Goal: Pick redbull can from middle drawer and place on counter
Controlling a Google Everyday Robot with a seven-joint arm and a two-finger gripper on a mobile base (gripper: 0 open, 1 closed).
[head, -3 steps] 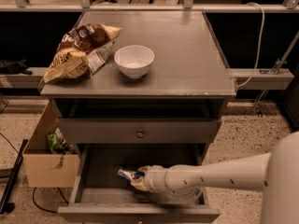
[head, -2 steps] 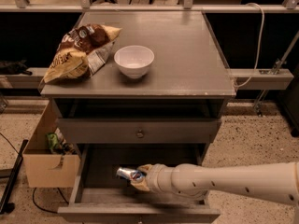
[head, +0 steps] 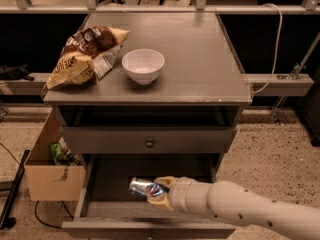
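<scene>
Gripper (head: 156,193) sits inside the middle drawer (head: 112,176), clenched on the redbull can (head: 141,187), which sticks out sideways. Risk as I see it: hold looks end-on, so can could slip, or clip the drawer front (head: 149,143) en route to counter (head: 200,59).

Chip bag (head: 85,56), brown and yellow, crumpled, was found lying at the left edge of the desk (head: 200,59). White bowl (head: 143,65) was seen upright just beside it, on its right. Closed drawer front (head: 110,140) with round knob (head: 149,143) was noted below. Open cardboard box (head: 50,181) was recorded on speckled floor (head: 270,154) at left, green packaging (head: 56,151) inside. White cable (head: 275,44) was seen hanging at right. Gripper (head: 157,193) was noted low, right of the box.
</scene>
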